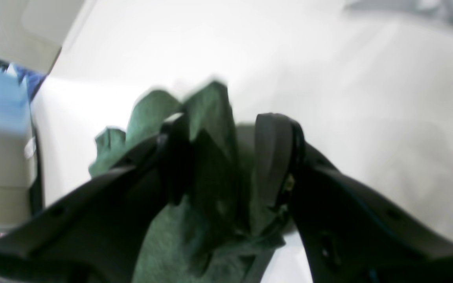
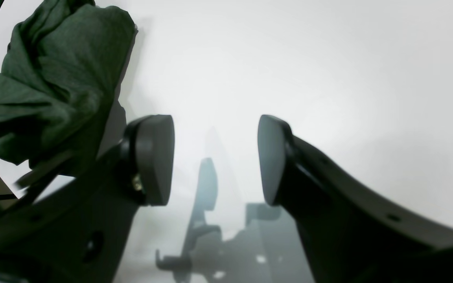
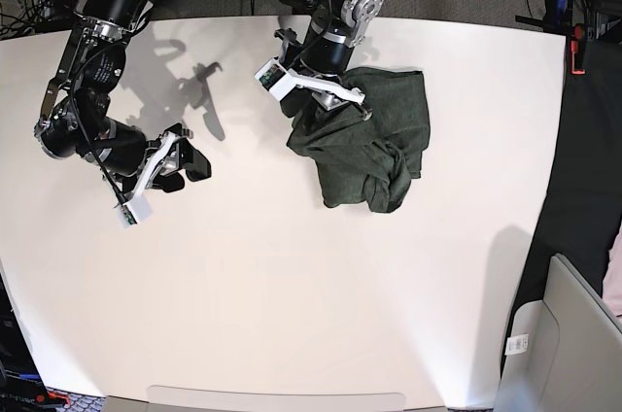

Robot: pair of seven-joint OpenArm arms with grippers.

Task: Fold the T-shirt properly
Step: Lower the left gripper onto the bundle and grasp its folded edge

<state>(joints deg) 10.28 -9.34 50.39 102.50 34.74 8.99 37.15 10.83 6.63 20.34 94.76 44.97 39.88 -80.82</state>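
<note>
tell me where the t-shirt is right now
In the base view the T-shirt lies crumpled on the white table, upper middle right, with the left gripper closed on its upper-left edge.

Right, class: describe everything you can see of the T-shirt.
The T-shirt is dark olive-green heathered knit, thin and soft-looking. It lies crumpled in a heap, not yet folded, on the white table, towards its far right part in the base view. The left gripper has bunched fabric between its fingers at the heap's left edge.
</note>
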